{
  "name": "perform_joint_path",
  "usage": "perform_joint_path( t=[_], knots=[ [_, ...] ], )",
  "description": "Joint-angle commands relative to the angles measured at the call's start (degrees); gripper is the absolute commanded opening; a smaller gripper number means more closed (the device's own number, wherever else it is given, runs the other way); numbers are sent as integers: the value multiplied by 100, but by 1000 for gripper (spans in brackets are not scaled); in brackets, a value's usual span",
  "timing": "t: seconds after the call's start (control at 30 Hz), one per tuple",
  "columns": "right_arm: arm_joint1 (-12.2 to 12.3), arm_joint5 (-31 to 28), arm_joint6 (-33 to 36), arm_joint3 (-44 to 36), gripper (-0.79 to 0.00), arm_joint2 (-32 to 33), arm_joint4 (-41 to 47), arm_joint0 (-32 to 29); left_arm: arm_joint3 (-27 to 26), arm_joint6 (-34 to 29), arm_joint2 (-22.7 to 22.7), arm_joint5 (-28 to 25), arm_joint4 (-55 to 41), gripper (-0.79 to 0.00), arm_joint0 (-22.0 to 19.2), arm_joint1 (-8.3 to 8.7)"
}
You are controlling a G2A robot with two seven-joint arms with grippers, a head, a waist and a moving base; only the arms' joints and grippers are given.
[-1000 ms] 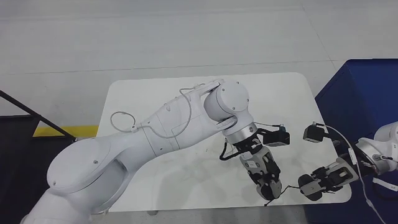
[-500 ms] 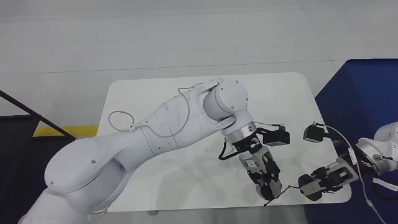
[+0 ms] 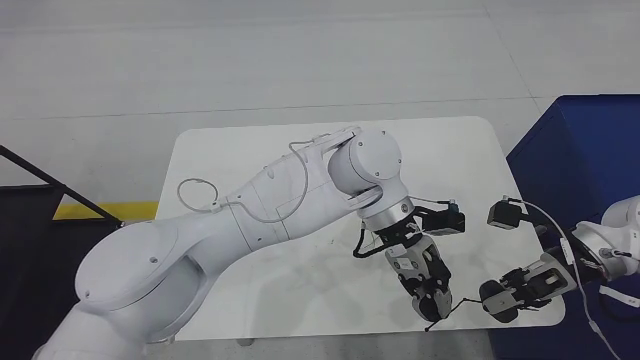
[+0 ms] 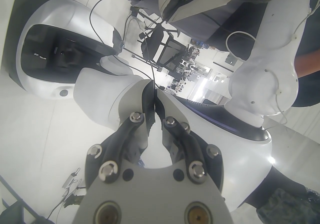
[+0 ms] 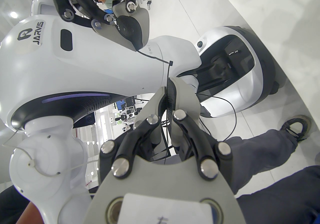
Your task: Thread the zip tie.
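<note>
Two-point hold: left gripper (image 4: 153,89) and right gripper (image 5: 168,87) each clamp tight on the black zip tie (image 5: 167,73) above the table's (image 3: 250,160) near edge. The strap runs between them, its head (image 5: 171,62) beside the right gripper.

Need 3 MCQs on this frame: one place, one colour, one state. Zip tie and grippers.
1. Where is the zip tie? A flat on the table; B held between both grippers; C on the floor.
2. Its colour? A black; B white; C yellow.
3. State of the right gripper? A wide open; B shut on nothing; C shut on the zip tie.
Key: 1 B, it runs from left gripper to right gripper; 2 A, it shows black throughout; 3 C, closed tight around it.
</note>
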Motion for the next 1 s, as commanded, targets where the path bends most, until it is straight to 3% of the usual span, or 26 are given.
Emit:
perform_joint_path(
  t=[0.0, 0.97],
  knots=[
    [0, 0, 0, 0, -785, 0, 0, 0, 6, 0, 0, 23, 0, -785, 11, -2],
    [-186, 101, -154, -117, -785, 135, -212, -124, 99, 0, 0, 100, -25, -785, 70, 43]
  ],
)
